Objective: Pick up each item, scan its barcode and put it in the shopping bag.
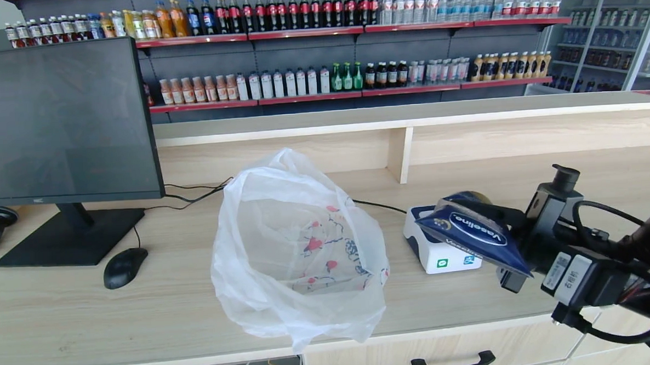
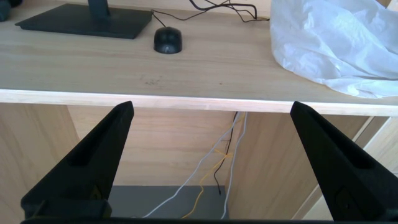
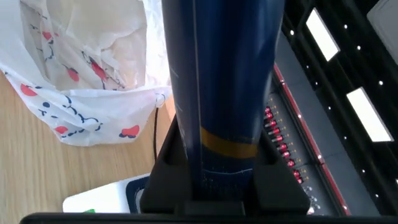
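A dark blue tube was clamped in your right gripper, held up off the counter to the right of the shopping bag. It hung tilted, just above a small white scanner box that sat on the wooden counter close to the bag's right side. In the right wrist view the tube ran straight out between the black fingers, which pressed it from both sides, with the bag beyond.

The bag was thin white plastic with red and blue print low down. It stood open-mouthed near the counter's front edge.

Your left gripper held nothing. Its fingers were spread wide, out in front of the counter's front edge and left of the bag.

A black mouse and a dark monitor stood left of the bag. Shelves of bottles lined the wall behind it.
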